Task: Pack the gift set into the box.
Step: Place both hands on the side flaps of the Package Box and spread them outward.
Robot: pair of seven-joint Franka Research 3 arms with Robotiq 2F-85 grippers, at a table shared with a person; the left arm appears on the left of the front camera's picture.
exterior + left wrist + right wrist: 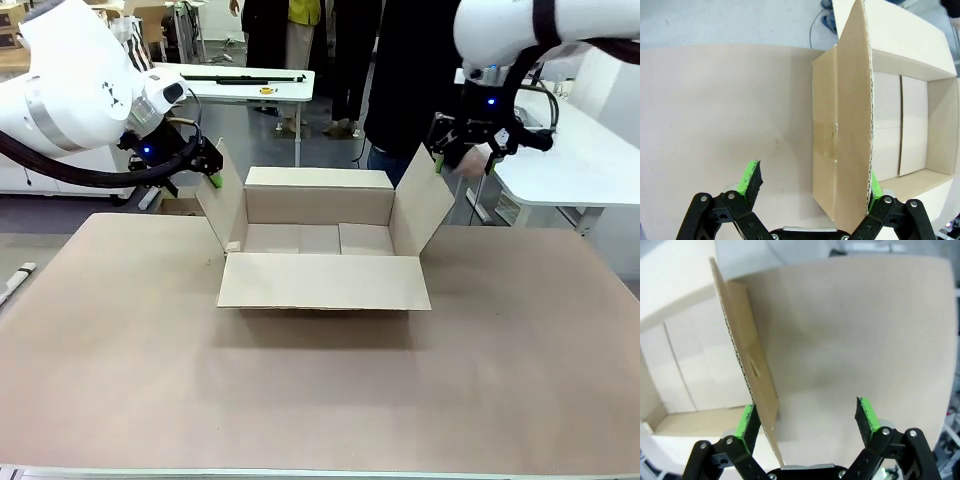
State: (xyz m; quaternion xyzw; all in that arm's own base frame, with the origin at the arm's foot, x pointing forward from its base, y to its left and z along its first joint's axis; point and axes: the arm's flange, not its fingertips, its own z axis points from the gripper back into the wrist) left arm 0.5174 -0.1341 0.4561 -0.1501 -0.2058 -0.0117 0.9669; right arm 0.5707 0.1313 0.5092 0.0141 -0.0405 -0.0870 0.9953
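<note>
The box (320, 285), a brown cardboard carton, stands open in the middle of the table's far edge with nothing inside and its four flaps spread. My left gripper (212, 170) is open at the top edge of the left flap. In the left wrist view that flap (840, 125) rises between the fingers of the left gripper (812, 185), close to one green pad (751, 180). My right gripper (437, 155) is open at the right flap's top edge. In the right wrist view the flap (755, 365) stands just inside one pad (747, 422) of the right gripper (806, 420). The gift set is out of view.
A person in dark clothes (400, 80) stands at the far side behind the box. White tables stand at the back left (240, 80) and at the right (570, 170). The brown tabletop (320, 400) is bare in front of the box.
</note>
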